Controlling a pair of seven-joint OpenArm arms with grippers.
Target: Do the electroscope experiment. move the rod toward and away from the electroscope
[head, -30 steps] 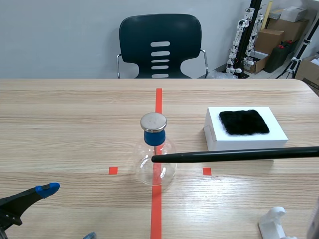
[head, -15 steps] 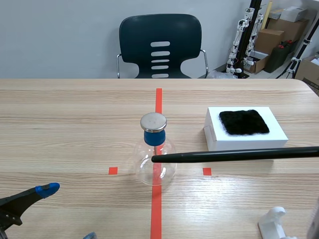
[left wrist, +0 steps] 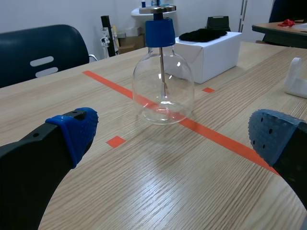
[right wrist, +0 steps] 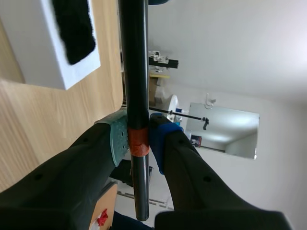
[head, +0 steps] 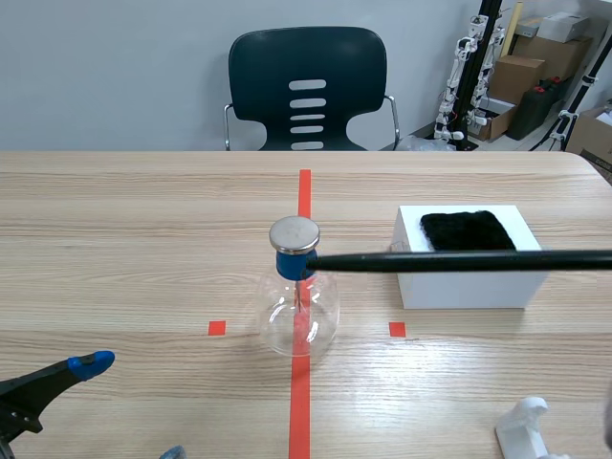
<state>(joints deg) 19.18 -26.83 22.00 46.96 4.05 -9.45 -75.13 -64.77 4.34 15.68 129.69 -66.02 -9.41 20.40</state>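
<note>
The black rod (head: 459, 260) is held level to the right of the electroscope (head: 298, 304), its tip at the blue collar (head: 295, 265) under the metal disc (head: 294, 232); whether contact is made cannot be told. If the rod were carried any further, the light glass flask could be nudged or tipped, and a touch would likely spoil the reading. Only in the right wrist view is the right gripper (right wrist: 138, 139) seen, clamped on the rod at an orange tape band (right wrist: 138, 143). The left gripper (left wrist: 175, 133), spread wide and holding nothing, faces the electroscope, and its view shows the inner stem (left wrist: 162, 72).
</note>
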